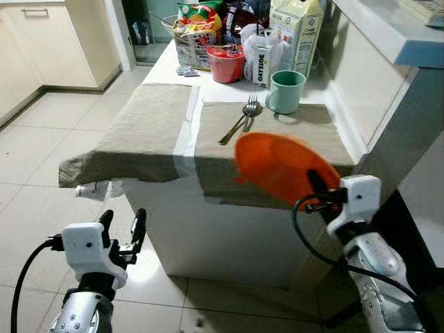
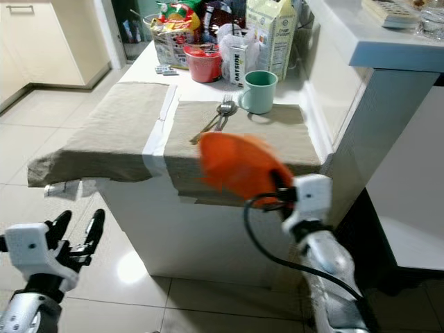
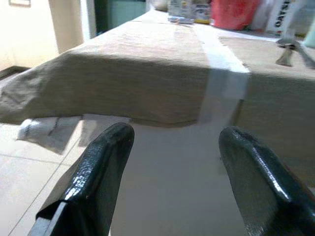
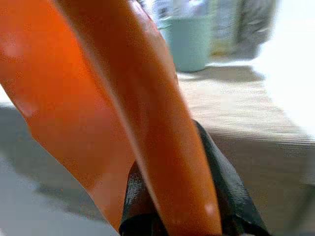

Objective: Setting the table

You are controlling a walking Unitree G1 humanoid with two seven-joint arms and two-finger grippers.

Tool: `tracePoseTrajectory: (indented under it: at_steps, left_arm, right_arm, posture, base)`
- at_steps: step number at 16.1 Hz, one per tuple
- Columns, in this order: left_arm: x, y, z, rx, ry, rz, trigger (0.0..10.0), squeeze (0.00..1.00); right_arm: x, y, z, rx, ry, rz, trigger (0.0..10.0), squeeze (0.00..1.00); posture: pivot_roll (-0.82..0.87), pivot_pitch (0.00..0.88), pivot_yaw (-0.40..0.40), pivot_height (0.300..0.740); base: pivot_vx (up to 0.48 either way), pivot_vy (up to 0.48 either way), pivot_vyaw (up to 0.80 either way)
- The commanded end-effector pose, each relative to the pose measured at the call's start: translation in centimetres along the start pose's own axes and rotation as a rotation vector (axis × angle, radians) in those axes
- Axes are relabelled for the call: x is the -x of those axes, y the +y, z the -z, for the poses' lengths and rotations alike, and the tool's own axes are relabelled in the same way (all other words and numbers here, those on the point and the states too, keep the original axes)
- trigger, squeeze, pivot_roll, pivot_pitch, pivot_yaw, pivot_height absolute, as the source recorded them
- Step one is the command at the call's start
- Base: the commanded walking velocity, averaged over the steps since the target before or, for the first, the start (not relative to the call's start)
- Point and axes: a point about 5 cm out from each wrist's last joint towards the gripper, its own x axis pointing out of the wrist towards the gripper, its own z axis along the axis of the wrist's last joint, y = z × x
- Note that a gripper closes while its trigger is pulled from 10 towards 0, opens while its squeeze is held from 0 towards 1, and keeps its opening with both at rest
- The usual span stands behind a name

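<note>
Left eye: right gripper (image 1: 320,189) clenches the orange plate (image 1: 281,166) over the mat's (image 1: 277,135) near edge; fork (image 1: 239,121) at 11 o'clock. Level it first, I think. Left wrist: left gripper (image 3: 174,162) spread, holding nothing.

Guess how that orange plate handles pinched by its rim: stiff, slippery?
The orange plate holds its shape, tilted, in the right gripper, so probably stiff and light. Its glossy surface suggests it could slip. The rim-only grip probably lets it pivot.
</note>
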Motion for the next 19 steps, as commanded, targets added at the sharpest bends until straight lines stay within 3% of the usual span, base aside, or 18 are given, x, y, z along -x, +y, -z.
tracePoseTrajectory:
  at_steps: [1,4,7,11,15,19]
  left_arm:
    - [-0.3,0.0,0.2,0.012,0.003,-0.006,10.0,0.0]
    - [-0.6,-0.3,0.7,0.086,0.03,0.005,10.0,0.0]
    - [-1.2,-1.7,0.7,0.061,0.013,0.074,10.0,0.0]
    - [-1.0,-2.4,0.4,0.061,-0.001,0.093,10.0,0.0]
    - [-2.4,-1.5,0.0,0.052,-0.035,0.099,10.0,0.0]
    - [-2.9,-0.3,1.9,0.052,-0.019,0.108,10.0,0.0]
  right_arm:
    - [0.4,-0.1,-1.2,0.042,-0.072,0.013,0.0,0.0]
    - [2.4,-0.3,-0.8,0.101,-0.05,0.0,0.0,0.0]
    - [1.7,-0.2,-0.4,0.094,-0.051,-0.013,0.0,0.0]
    - [1.0,-0.4,0.1,0.062,-0.02,-0.012,0.0,0.0]
    - [-0.2,-0.3,0.0,0.082,-0.021,-0.025,0.0,0.0]
    - [-0.5,-0.3,0.0,0.095,-0.025,-0.036,0.0,0.0]
  posture:
    - [-0.13,0.0,0.06,0.74]
    - [-0.13,0.0,0.06,0.74]
    - [-0.14,0.0,0.058,0.74]
    - [-0.13,0.0,0.052,0.74]
    - [-0.13,0.0,0.051,0.74]
    - [-0.14,0.0,0.05,0.74]
  base:
    - [0.0,0.0,0.0]
    - [0.0,0.0,0.0]
    - [0.0,0.0,0.0]
    - [0.0,-0.172,0.0]
    - [0.0,-0.48,0.0]
    - [0.0,-0.48,0.0]
